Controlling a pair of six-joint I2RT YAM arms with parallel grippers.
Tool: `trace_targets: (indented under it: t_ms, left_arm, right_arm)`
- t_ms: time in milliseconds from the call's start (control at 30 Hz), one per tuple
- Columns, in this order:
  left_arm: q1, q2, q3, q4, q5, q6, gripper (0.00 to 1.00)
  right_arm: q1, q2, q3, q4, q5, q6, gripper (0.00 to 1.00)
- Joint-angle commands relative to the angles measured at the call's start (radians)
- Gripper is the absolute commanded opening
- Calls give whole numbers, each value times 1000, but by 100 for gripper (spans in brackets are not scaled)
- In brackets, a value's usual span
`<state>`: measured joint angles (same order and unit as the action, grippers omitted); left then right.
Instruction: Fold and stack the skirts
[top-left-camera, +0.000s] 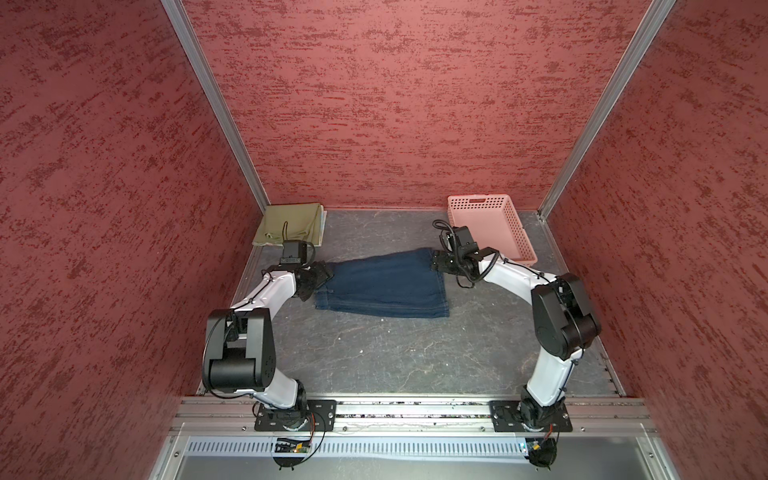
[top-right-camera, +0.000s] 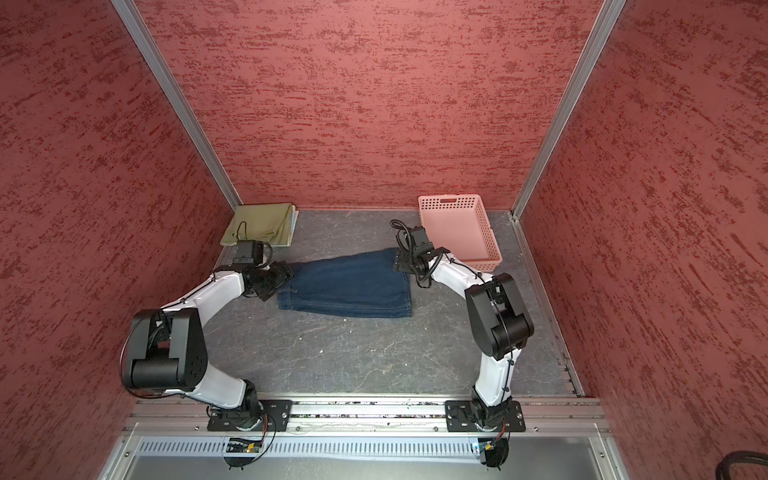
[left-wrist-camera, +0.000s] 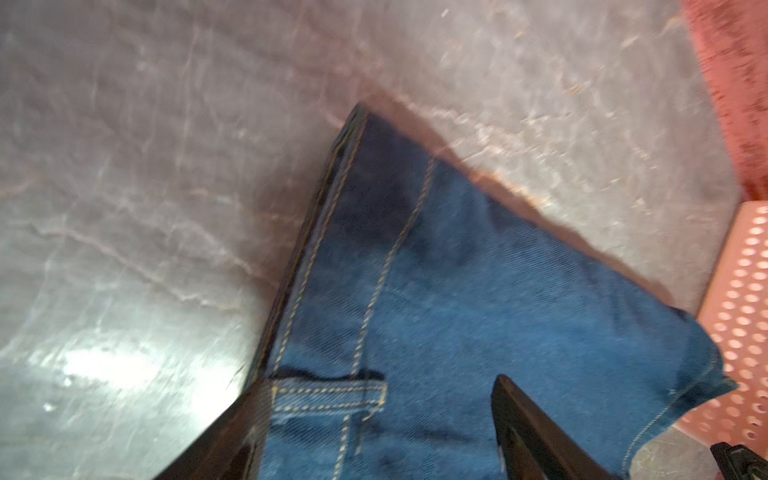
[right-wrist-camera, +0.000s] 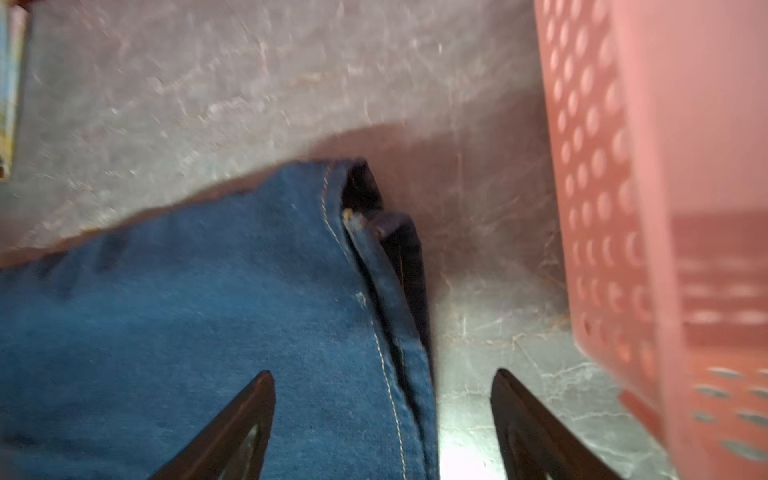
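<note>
Your dark blue denim skirt (top-left-camera: 382, 286) is lying folded in the middle of the grey table (top-left-camera: 395, 357), its long side running left to right and a stitched edge facing the near side. Your left gripper (top-left-camera: 326, 274) is sitting at the skirt's left end with its jaws standing wide. In the left wrist view one finger (left-wrist-camera: 232, 428) is lying along the seamed edge beside a belt loop (left-wrist-camera: 328, 395), the other finger (left-wrist-camera: 523, 419) is lying over the denim, and the cloth is resting loose between them. Your right gripper (top-left-camera: 436, 262) is sitting at the skirt's far right corner, jaws also spread wide and gripping nothing. In the right wrist view they are straddling the side seam, one finger (right-wrist-camera: 245, 415) over denim and the other (right-wrist-camera: 528, 415) over bare table. The pink perforated basket (top-left-camera: 478, 204) is standing just right of that gripper, at the far right of the table. The olive-green skirt (top-left-camera: 291, 224) is lying folded in the far left corner, apart from the denim one, with a pale patterned cloth (top-left-camera: 323, 227) showing as a thin strip under its right edge
</note>
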<state>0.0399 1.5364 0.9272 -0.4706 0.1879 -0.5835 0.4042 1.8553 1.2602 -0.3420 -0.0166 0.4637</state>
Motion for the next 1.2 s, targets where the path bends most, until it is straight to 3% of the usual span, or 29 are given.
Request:
trace_targets:
  t_ms: [0,300,533,733,933,1067,1167]
  left_arm:
    - [6,-6,-5,-45,-6,32,84]
    - [37,77,27,-81,-49,88,84]
    - [57,141,37,-39,-8,80,79]
    - [39,160,38,-59,56,105,58]
    - [14,124,3,-103,61,113,11]
    - [22,32,-43,-129,29,91,3]
    - [45,-26,-86,-133,38,63,3]
  right_arm:
    - [-1,33,10,-18,-32,9,83]
    - [0,106,28,-15,-84,-8,82]
    - [1,149,67,-39,-92,-39,81]
    - [1,194,131,-67,-92,-72,81]
    - [1,256,208,-85,-106,-97,81]
    - [1,283,251,-92,-117,-115,81]
    - [1,310,289,-93,-140,-132,81]
